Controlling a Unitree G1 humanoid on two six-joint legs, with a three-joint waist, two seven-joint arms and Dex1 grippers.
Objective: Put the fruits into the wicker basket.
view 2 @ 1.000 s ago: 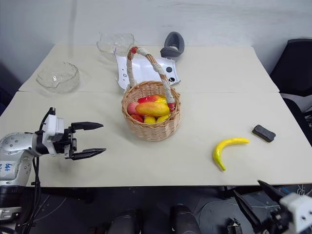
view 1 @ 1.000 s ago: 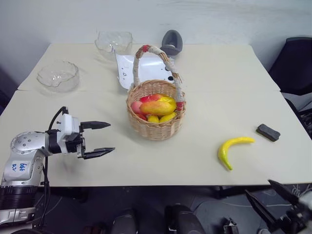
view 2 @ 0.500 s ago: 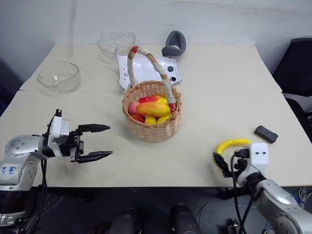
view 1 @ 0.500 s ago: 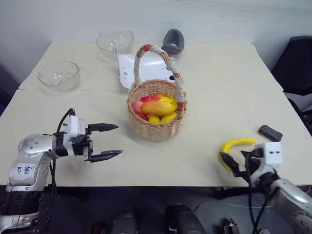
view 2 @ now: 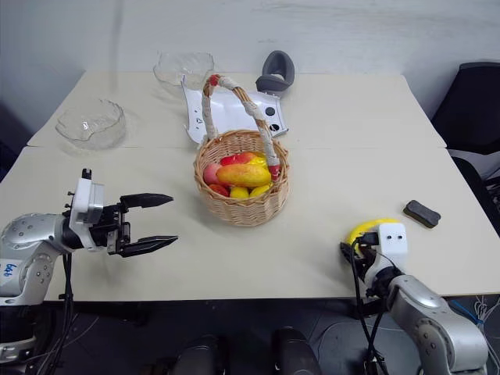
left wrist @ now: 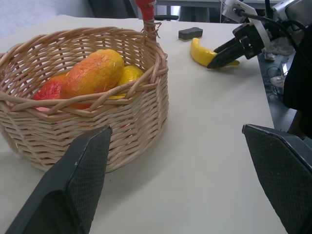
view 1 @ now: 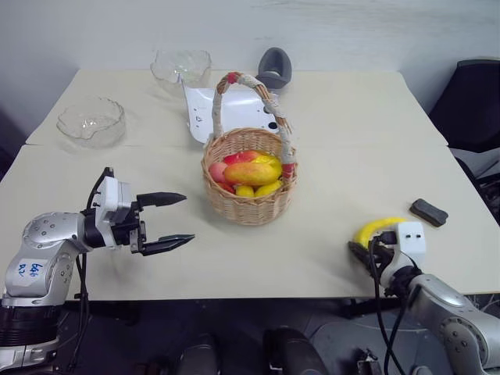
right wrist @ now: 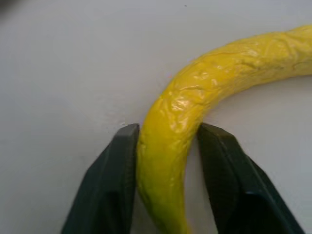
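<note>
Closing my right tool (right wrist: 165, 183) onto the banana (right wrist: 195, 112) at the near right of the counter (view 1: 351, 141); a second ago it was clear. Left tool (view 1: 173, 221) idles open, left of the wicker basket (view 1: 248, 205). Lift next.

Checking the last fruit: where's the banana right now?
The banana lies on the table's near right edge, between the right gripper's jaws, right of the wicker basket and near the black block.

yellow banana (right wrist: 185, 136), tan wicker basket (view 1: 248, 205)
</note>
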